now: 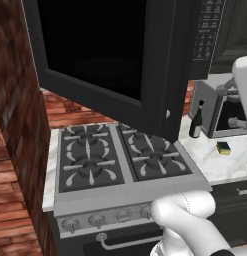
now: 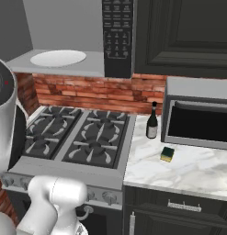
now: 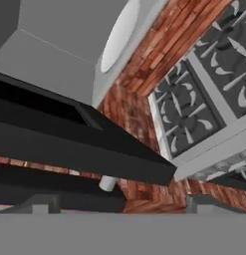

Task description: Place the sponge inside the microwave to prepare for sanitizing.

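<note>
While the microwave [image 2: 87,50] door is swung open, the sponge [image 2: 167,154] is left on the counter [image 2: 197,170]; gripper [image 3: 119,204] fingers are held apart.

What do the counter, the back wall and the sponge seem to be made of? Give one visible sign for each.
Counter: looks like polished marble, white with grey veins.
Back wall: brick, red blocks with pale joints.
Sponge: probably soft foam, yellow with a dark green scrub layer.
</note>
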Available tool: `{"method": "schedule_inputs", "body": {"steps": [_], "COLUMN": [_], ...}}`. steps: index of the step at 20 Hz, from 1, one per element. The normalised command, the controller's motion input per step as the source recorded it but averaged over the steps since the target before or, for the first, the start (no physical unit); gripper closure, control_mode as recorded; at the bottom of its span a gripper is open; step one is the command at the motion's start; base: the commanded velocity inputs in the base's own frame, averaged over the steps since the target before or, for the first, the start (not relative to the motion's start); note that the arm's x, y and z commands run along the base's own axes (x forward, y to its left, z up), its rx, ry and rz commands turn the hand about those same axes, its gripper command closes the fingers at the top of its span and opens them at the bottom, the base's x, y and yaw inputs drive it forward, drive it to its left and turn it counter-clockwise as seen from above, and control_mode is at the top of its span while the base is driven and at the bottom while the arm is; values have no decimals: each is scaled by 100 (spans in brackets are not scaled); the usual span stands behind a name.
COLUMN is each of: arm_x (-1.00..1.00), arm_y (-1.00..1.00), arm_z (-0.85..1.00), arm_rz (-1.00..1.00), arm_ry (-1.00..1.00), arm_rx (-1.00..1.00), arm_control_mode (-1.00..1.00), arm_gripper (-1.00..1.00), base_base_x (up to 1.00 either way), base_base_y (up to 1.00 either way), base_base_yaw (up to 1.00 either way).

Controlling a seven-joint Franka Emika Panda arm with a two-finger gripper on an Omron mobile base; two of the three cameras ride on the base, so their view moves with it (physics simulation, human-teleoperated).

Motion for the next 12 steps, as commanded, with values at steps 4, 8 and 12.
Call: {"method": "schedule_inputs", "body": {"steps": [4,8,12], "arm_x": [48,59,54], "arm_y": [-2,0,0], "arm_z": [-4,-2,-1], "arm_rz": [0,0,0], "arm_ry": [11,16,11], "arm_rx": [25,24,14], "arm_control_mode": [-100,-100,-100], "arm_gripper": [-100,-100,-100], "base_base_x": [0,0,0], "base_base_y": [0,0,0], "base_base_yaw": [0,0,0]}}
